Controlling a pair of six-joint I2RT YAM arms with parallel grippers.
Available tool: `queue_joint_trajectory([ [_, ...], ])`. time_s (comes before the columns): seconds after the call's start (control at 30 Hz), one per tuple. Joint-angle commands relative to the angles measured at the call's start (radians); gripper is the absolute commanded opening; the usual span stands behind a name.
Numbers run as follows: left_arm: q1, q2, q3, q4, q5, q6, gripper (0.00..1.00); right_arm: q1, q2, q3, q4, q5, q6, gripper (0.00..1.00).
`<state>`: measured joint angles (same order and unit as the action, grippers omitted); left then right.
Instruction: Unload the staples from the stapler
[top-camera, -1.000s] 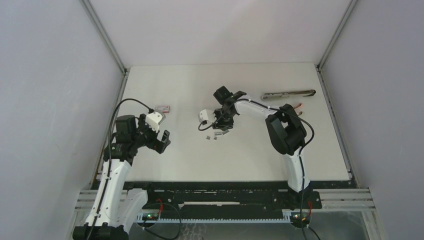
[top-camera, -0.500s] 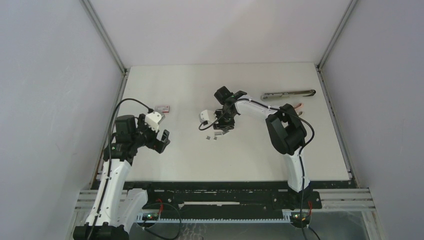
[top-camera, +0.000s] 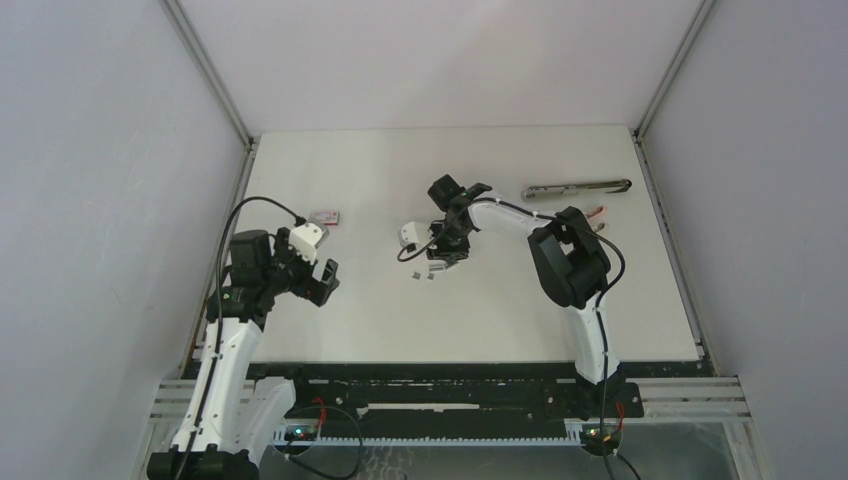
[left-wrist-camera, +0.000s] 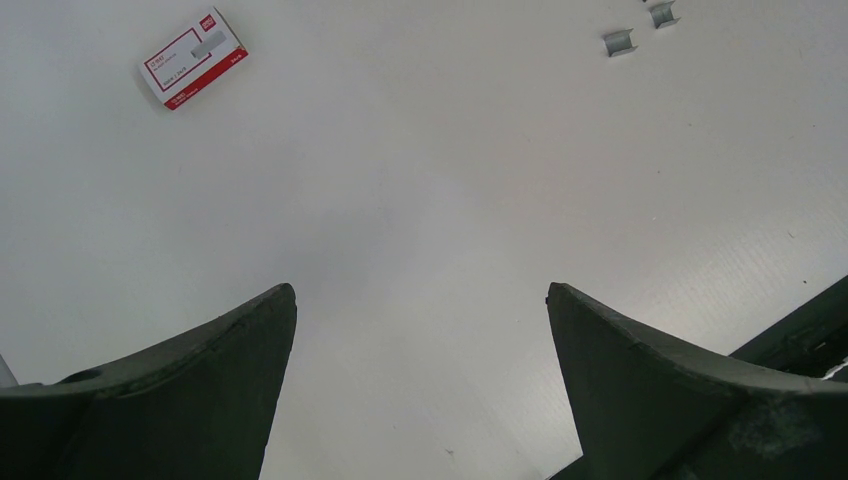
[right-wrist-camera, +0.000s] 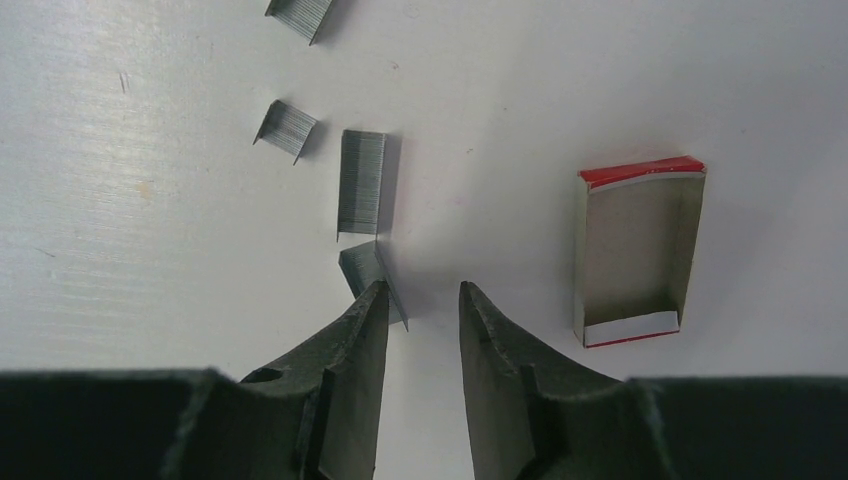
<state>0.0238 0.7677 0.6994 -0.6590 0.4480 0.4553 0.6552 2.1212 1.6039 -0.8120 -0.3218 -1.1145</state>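
Your right gripper (right-wrist-camera: 420, 295) is low over the middle of the table (top-camera: 500, 320), jaws drawn close but not closed. The right wrist view shows a narrow empty gap between them. The staples (right-wrist-camera: 361, 180) lie loose on the table just ahead of it, as several short grey strips. One strip is cut off by the top edge of that view. The nearest strip (right-wrist-camera: 370, 280) slips partly behind the tip of the finger on the left of the view. You cannot tell whether that finger touches it or only covers it.

Beside the other finger lies an open box tray (right-wrist-camera: 640, 250) with red ends, apart from the strips. From the overhead camera your gripper and wrist hide that tray, but the strips still show at least in part. Two grey specks (top-camera: 415, 275) and two longer grey strips show.

The stapler (top-camera: 578, 188) lies at the far right of the table, well apart from the staples. It is too small to tell how it is opened.

Your left gripper (left-wrist-camera: 420, 290) hovers near the left side with its jaws spread wide and nothing between them. A red-and-white box (left-wrist-camera: 193, 57) lies ahead of it.
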Motion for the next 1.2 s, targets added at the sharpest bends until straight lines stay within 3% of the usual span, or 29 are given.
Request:
queue_joint_trajectory([
  [0.0,0.013,-0.006,-0.015,0.036,0.001,0.000,1.00,0.006,0.011,0.027,0.002,0.001,0.003,0.31],
  [0.6,0.021,-0.012,-0.015,0.034,0.009,0.001,1.00,0.013,0.028,0.061,-0.057,-0.007,0.009,0.00],
  [1.17,0.037,-0.019,-0.015,0.041,0.009,-0.007,1.00,0.015,-0.005,0.214,-0.089,0.007,0.260,0.00],
])
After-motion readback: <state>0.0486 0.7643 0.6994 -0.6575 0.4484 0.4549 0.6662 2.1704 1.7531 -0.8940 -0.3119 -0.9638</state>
